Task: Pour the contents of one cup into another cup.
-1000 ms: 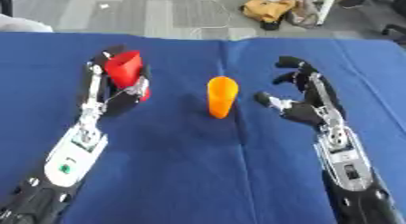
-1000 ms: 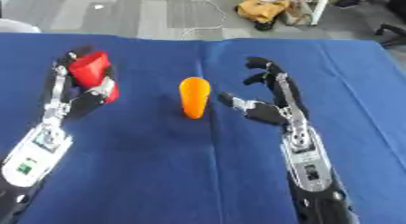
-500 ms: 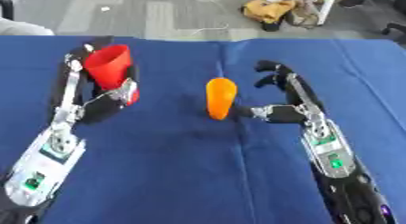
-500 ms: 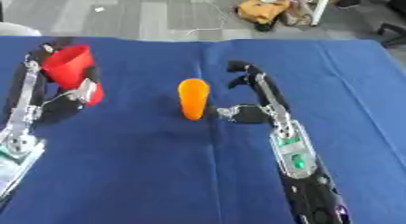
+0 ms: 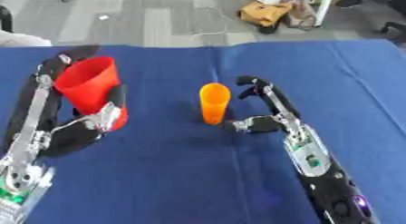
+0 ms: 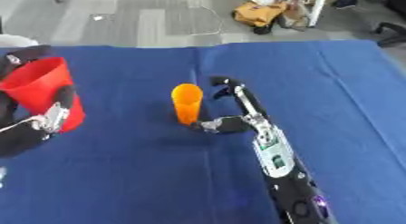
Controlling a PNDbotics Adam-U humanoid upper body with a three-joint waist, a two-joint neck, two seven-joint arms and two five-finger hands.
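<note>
Left hand (image 5: 75, 128) curled round red cup (image 5: 89, 89), lifted higher; right hand (image 5: 266, 107), spread open, moved closer beside orange cup (image 5: 213, 103).

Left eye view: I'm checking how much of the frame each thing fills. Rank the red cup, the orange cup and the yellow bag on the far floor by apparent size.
1. Red cup, held in the left robot hand, looks largest, partly through nearness.
2. Orange cup.
3. Yellow bag looks close to the orange cup; it sits much farther off, so this order is unsure.

Grey floor (image 5: 158, 19) beyond blue table (image 5: 182, 182); tan bag (image 5: 266, 12), white cable (image 5: 210, 26).
</note>
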